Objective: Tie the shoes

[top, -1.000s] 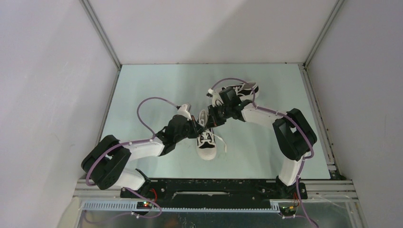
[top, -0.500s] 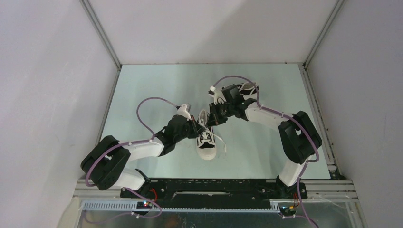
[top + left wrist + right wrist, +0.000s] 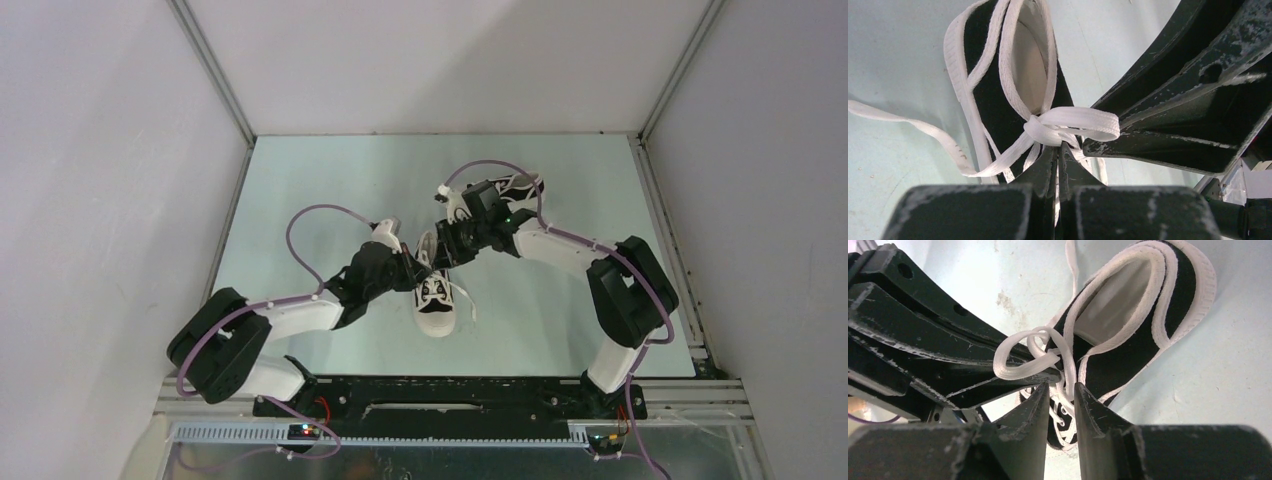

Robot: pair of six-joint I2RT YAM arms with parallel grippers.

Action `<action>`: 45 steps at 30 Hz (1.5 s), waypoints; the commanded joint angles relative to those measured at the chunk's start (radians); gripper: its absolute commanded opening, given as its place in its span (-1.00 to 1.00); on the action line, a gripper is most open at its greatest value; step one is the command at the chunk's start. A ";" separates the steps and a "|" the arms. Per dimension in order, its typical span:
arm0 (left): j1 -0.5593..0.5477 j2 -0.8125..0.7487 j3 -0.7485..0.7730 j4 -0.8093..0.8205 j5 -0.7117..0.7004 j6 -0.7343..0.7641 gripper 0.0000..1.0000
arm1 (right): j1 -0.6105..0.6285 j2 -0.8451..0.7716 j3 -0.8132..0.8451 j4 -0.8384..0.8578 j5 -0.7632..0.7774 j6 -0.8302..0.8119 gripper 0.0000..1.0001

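Near shoe [image 3: 436, 300] at centre of surface [image 3: 330, 180], toe to 6 o'clock. First knot [image 3: 1048, 131] formed, loop [image 3: 1093, 124] raised, bow unfinished. Left hand [image 3: 1058, 155] clamped on lace [image 3: 923, 129]. Right hand [image 3: 1062, 392]: narrow gap around lace, grip unclear. Second shoe [image 3: 520, 187] at 1 o'clock, apparently yet to do.

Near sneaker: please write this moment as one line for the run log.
near sneaker: lace looped, knot loose | left gripper: shut on lace | right gripper: narrowly open, lace in gap
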 commanded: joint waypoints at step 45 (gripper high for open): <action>0.011 -0.003 -0.003 -0.059 0.001 0.030 -1.00 | 0.167 0.054 0.132 -0.137 0.357 -0.220 -0.32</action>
